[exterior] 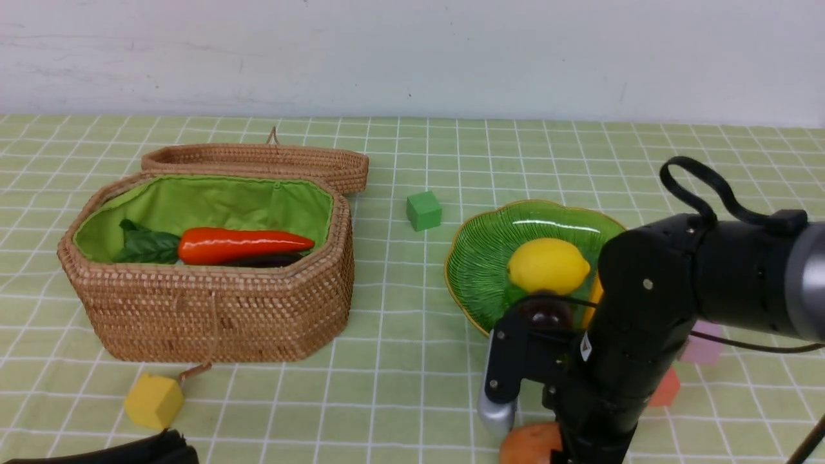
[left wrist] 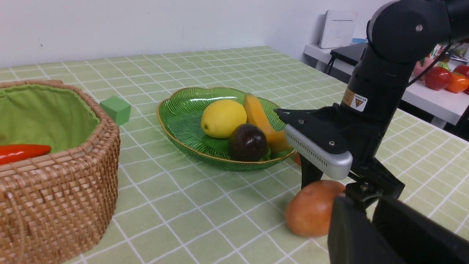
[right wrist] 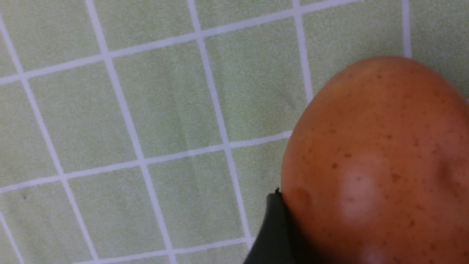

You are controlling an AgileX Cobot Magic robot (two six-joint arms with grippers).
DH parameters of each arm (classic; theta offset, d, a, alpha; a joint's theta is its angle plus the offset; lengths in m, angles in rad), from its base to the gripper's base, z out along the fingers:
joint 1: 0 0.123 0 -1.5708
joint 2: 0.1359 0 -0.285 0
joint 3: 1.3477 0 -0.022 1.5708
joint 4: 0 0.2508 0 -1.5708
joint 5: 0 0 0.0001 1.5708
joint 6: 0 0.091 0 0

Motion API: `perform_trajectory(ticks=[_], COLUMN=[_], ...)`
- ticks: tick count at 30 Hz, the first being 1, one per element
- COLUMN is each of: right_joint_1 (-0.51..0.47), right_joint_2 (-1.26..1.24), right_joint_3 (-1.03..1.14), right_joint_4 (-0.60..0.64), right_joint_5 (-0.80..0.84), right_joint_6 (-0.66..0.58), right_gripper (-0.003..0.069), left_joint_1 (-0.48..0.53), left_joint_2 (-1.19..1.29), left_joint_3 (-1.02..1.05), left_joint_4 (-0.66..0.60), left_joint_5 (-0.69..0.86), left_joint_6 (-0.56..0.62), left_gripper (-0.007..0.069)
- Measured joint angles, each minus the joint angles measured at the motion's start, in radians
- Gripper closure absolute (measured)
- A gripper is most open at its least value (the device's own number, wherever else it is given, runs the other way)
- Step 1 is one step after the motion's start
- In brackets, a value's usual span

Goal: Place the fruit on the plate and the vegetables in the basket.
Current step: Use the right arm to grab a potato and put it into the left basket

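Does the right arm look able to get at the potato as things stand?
Probably yes: its tool is already down at the potato, one finger against its side, with nothing between them; the plate sits clear behind.

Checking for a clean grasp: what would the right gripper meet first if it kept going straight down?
Likely the potato: the right gripper points down right at it, one finger already beside its skin.

A red chili pepper (exterior: pixel 245 245) is seen lying in the open basket (exterior: pixel 213 309). A lemon (exterior: pixel 548 265) rests on the plate (exterior: pixel 490 251). The potato (exterior: pixel 532 444) is partly hidden below the right arm (exterior: pixel 644 335) on the desk (exterior: pixel 399 361).
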Motion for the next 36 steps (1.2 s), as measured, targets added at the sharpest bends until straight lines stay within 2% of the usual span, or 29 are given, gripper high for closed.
perform_trajectory(ticks=[8, 14, 16, 19, 21, 25, 30, 36], right_joint_1=[0.000, 0.000, 0.000, 0.000, 0.011, 0.048, 0.092, 0.105], right_joint_2=[-0.003, -0.050, -0.063, -0.063, -0.039, 0.072, 0.263, 0.456], right_joint_3=[-0.037, -0.192, -0.298, -0.380, -0.477, -0.643, -0.853, -1.017], right_joint_4=[0.071, 0.146, 0.241, 0.321, 0.405, 0.481, 0.506, 0.498], right_joint_5=[0.094, 0.238, 0.253, 0.211, 0.089, -0.094, -0.251, -0.403], right_joint_6=[0.045, 0.158, 0.209, 0.222, 0.210, 0.101, -0.033, -0.054], right_gripper=[0.0095, 0.0096, 0.0096, 0.0096, 0.0096, 0.0096, 0.0096, 0.0096], left_joint_1=[0.000, 0.000, 0.000, 0.000, 0.000, 0.000, 0.000, 0.000], left_joint_2=[0.000, 0.000, 0.000, 0.000, 0.000, 0.000, 0.000, 0.000], left_joint_3=[0.000, 0.000, 0.000, 0.000, 0.000, 0.000, 0.000, 0.000], left_joint_4=[0.000, 0.000, 0.000, 0.000, 0.000, 0.000, 0.000, 0.000], left_joint_5=[0.000, 0.000, 0.000, -0.001, -0.003, -0.003, -0.003, -0.004], left_joint_6=[0.000, 0.000, 0.000, 0.000, 0.000, 0.000, 0.000, 0.000], left_gripper=[0.0529, 0.0529, 0.0529, 0.0529, 0.0529, 0.0529, 0.0529, 0.0529])
